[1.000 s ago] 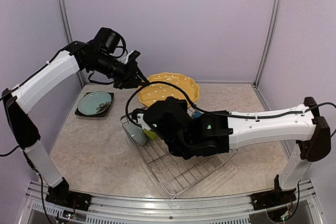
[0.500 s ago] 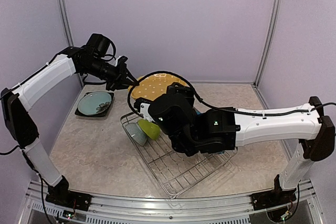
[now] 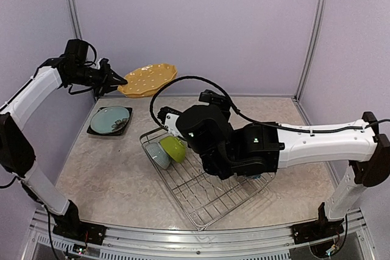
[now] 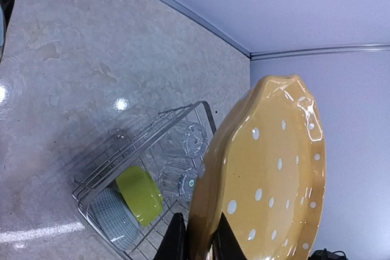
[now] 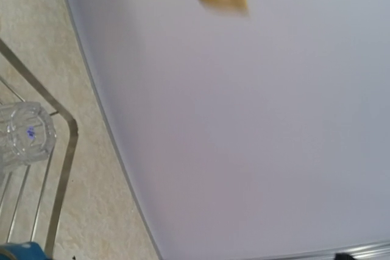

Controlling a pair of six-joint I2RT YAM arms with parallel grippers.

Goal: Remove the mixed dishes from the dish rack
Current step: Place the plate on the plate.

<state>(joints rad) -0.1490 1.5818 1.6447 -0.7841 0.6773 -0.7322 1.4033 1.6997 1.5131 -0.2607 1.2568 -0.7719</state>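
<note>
Rim of the orange-dotted plate clenched in my left gripper, I hold it tilted, high beyond the dish rack's far left corner, likely to clear its wires before setting down

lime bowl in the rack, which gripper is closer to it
Right. The right gripper hangs high above and to the right of the lime bowl, over the dish rack. The left gripper is far off to the back left, raised, pinching the orange-dotted plate.
</note>
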